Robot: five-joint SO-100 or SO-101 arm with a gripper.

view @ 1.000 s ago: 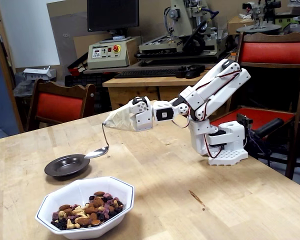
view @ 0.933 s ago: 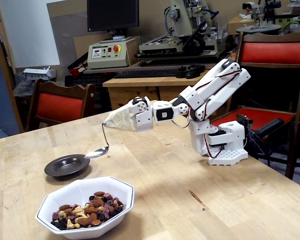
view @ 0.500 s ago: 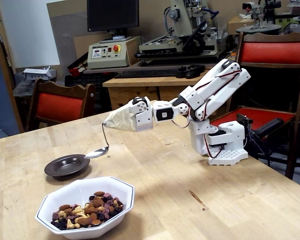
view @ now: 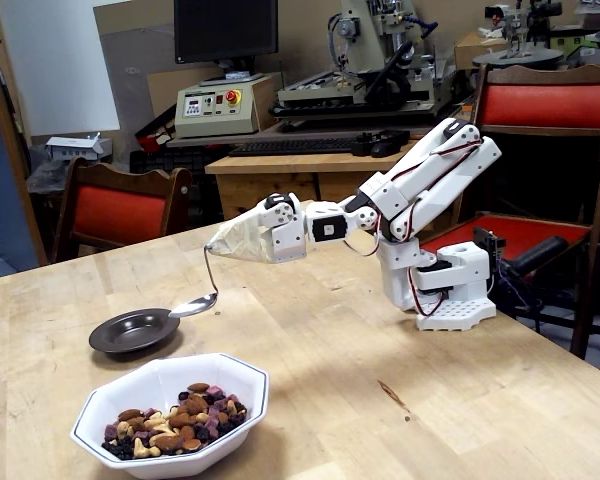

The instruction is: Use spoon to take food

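Note:
The white arm reaches left across the wooden table. Its gripper [view: 220, 244] is wrapped in beige tape, which hides the jaws; the tape binds the top of the spoon's thin bent handle to it. The shiny silver spoon [view: 194, 305] hangs down from the gripper. Its bowl hovers at the right rim of a small dark plate [view: 130, 332] and looks empty. The food [view: 172, 420], a mix of brown almonds, pale cashews and dark dried fruit, lies in a white octagonal bowl [view: 230, 380] at the front, apart from the spoon.
The arm's white base [view: 450, 290] stands at the right of the table. Red-cushioned chairs [view: 115, 210] stand behind the table's far edge, with benches and machines beyond. The table's right half is bare wood.

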